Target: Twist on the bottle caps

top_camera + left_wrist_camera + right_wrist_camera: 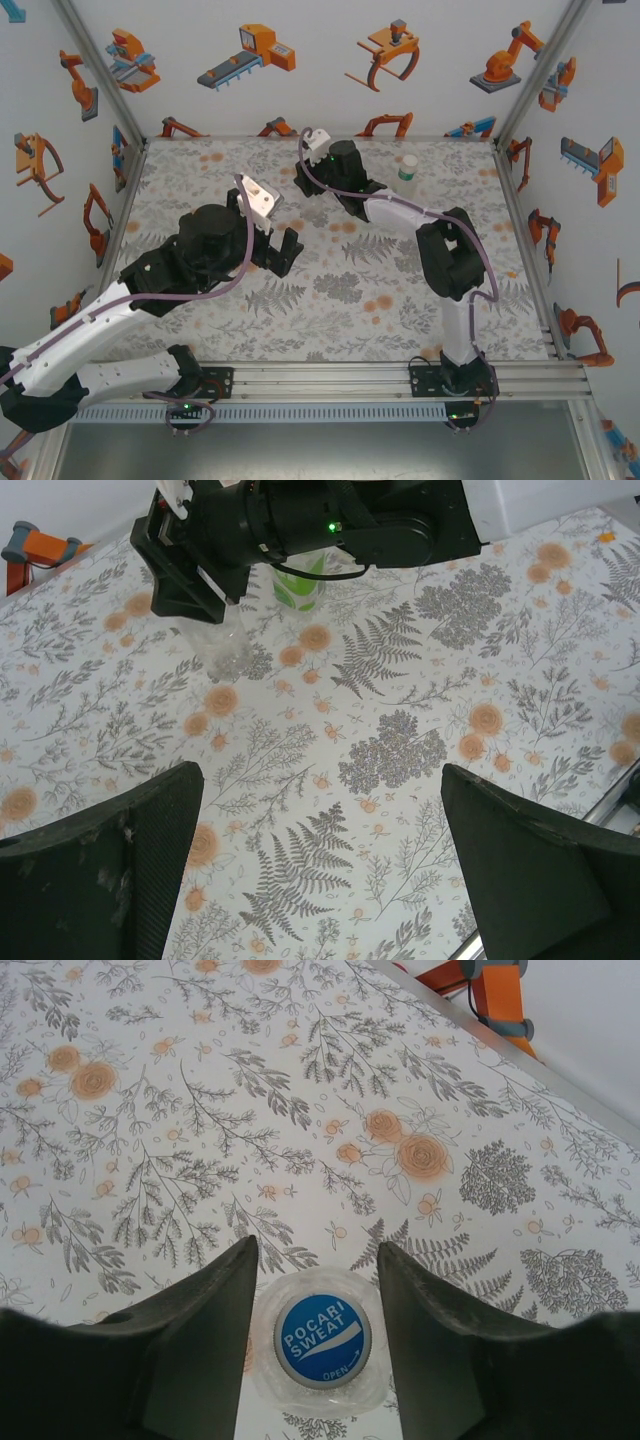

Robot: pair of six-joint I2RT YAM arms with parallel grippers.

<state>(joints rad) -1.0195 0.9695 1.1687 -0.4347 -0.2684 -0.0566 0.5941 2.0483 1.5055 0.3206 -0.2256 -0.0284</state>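
Along the near edge runs the metal rail (330,378) where both arms are bolted. Beyond it the floral table (330,320) gives open room across its whole front half. The left gripper (320,775) hangs over the left-centre of that stretch. Its claw is spread wide with nothing between the fingers (110,870). Pattern shows all round it, and the left wall (60,130) is well apart.

Farther back, the right arm (450,260) reaches across the middle toward the far centre. There the right gripper (318,1245) straddles the top of the clear bottle (225,645), which stands upright. This claw is parted. One finger stands on each side of the blue-topped cap (322,1340), which sits on the bottle's neck. A slim gap shows on both sides, so the claw clasps nothing.

To the right, near the back wall (330,90), stands the bottle with a green band (407,176). Its white cap (409,158) is on. It is apart from the arm, with open cloth between it and the right wall (590,110).
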